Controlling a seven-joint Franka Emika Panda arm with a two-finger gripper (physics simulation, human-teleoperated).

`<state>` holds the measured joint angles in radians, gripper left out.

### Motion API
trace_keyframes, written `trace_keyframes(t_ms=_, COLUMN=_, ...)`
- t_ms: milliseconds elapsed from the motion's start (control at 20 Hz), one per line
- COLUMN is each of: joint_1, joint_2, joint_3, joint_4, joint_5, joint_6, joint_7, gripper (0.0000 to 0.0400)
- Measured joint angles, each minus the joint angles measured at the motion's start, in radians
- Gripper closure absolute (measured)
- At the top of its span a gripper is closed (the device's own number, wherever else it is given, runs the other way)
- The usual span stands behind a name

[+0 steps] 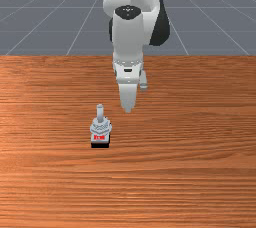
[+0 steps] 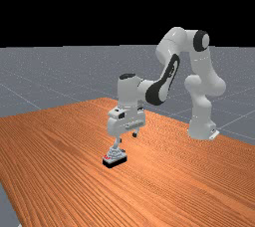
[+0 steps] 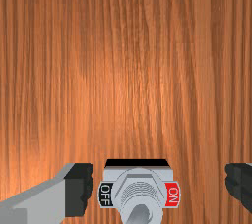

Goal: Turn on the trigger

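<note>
The small grey toggle switch with a black base (image 1: 100,145) sits on the orange-brown wood table (image 1: 200,157); in the front view it is left of the white two-finger gripper (image 2: 127,137), near it but with a gap. The claw is wide open and has hold of nothing; the two dark fingertips (image 3: 78,189) are far apart in the wrist view, with the switch seen in the space between them. The black OFF label (image 3: 105,194) is on the side by one finger, and the red ON label (image 3: 172,194) is on the side by the other. The thin grey metal stick (image 1: 100,112) on top seems to lean away from the red side, so I think the switch is off; the big job looks not done. The claw being close by and open is the part that looks ready; what is left is to get a finger or both to the stick, push it over to the red side, then let it be; a push too low could bump the base and slide it.
</note>
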<state>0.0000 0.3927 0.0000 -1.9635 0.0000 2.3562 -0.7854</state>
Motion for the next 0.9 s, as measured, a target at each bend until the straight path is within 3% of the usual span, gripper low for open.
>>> trace_keyframes(t_ms=50, joint_1=0.041, joint_2=0.021, joint_3=0.005, joint_4=0.035, joint_5=-0.015, joint_6=-0.014, joint_7=0.112, gripper=0.0157)
trace_keyframes(t_ms=100, joint_1=0.11, joint_2=0.052, joint_3=0.023, joint_4=0.085, joint_5=-0.029, joint_6=-0.034, joint_7=0.22, gripper=0.0252)
trace_keyframes(t_ms=200, joint_1=0.263, joint_2=0.159, joint_3=0.058, joint_4=0.265, joint_5=-0.055, joint_6=-0.108, joint_7=0.417, gripper=0.0345)
trace_keyframes(t_ms=250, joint_1=0.341, joint_2=0.245, joint_3=0.07, joint_4=0.416, joint_5=-0.067, joint_6=-0.171, joint_7=0.504, gripper=0.0367)
trace_keyframes(t_ms=400, joint_1=0.373, joint_2=0.249, joint_3=0.11, joint_4=0.409, joint_5=-0.041, joint_6=-0.15, joint_7=0.486, gripper=0.0393)
trace_keyframes(t_ms=450, joint_1=0.407, joint_2=0.264, joint_3=0.078, joint_4=0.447, joint_5=-0.096, joint_6=-0.205, joint_7=0.53, gripper=0.0395)
trace_keyframes(t_ms=550, joint_1=0.392, joint_2=0.25, joint_3=0.09, joint_4=0.418, joint_5=-0.064, joint_6=-0.171, joint_7=0.533, gripper=0.0398)
trace_keyframes(t_ms=900, joint_1=0.383, joint_2=0.24, joint_3=0.088, joint_4=0.401, joint_5=-0.062, joint_6=-0.164, joint_7=0.523, gripper=0.04)
